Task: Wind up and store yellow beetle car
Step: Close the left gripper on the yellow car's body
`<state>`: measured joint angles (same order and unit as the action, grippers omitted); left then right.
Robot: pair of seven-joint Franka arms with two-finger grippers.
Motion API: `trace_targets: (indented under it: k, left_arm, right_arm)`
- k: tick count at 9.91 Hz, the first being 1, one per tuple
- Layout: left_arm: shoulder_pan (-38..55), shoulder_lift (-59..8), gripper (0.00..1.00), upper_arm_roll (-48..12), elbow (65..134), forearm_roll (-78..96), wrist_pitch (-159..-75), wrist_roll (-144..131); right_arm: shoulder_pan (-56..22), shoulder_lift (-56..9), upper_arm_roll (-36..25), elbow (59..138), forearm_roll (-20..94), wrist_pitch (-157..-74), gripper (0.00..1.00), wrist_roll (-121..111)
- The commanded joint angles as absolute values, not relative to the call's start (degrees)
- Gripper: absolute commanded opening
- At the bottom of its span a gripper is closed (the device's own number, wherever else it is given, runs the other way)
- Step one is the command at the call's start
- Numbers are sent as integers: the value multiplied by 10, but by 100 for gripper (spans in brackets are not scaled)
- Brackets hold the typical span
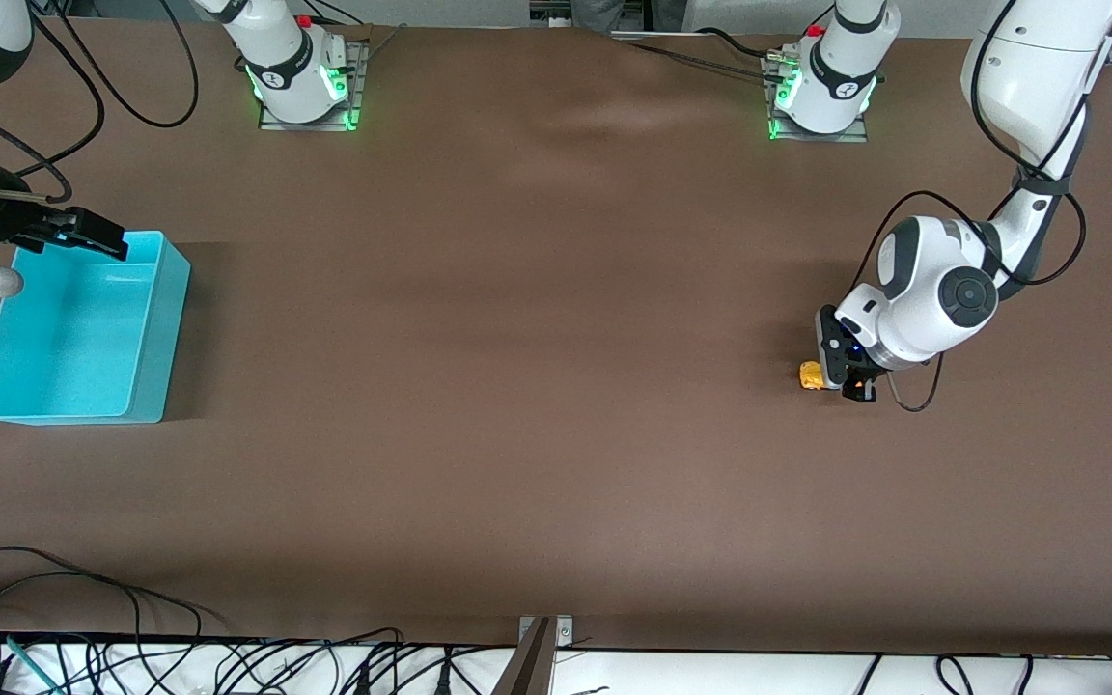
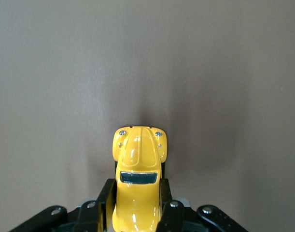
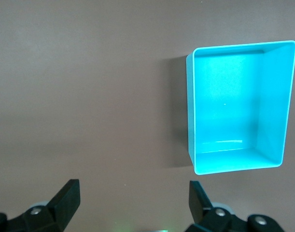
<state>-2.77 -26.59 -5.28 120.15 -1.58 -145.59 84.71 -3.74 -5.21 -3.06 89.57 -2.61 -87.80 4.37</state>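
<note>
The yellow beetle car (image 2: 137,159) is small and rounded with a dark windscreen. My left gripper (image 2: 136,194) is shut on its sides, and its nose sticks out past the black fingers (image 2: 105,195). In the front view the car (image 1: 811,375) is low at the brown table toward the left arm's end, in the left gripper (image 1: 841,372). Whether its wheels touch the table cannot be told. My right gripper (image 1: 93,235) hangs open with nothing in it, over the rim of the turquoise bin (image 1: 165,328). In the right wrist view the right gripper (image 3: 133,189) has bare table between its fingers.
The turquoise bin (image 3: 229,96) has nothing in it and stands toward the right arm's end. Loose black cables (image 1: 228,656) lie along the table edge nearest the front camera. The two arm bases (image 1: 300,72) stand at the edge farthest from it.
</note>
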Motion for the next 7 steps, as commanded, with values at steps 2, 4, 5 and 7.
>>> trace_targets:
  k: [2, 4, 5, 7]
  left_arm:
    - [-98, -320, 35, -51, 1175, -27, -1463, 931]
    - [-145, -338, 36, -52, 1155, -27, -1462, 988]
    - [-162, -342, 36, -51, 1148, -27, -1462, 1012]
    - [-193, -349, 36, -51, 1139, -27, -1462, 1048]
  right_arm:
    - [-36, -47, -28, 901, -33, -882, 100, 44]
    - [-36, -48, -28, 901, -33, -882, 100, 44]
    - [-36, -48, -28, 901, -33, -882, 100, 44]
    - [-36, -48, -28, 901, -33, -882, 100, 44]
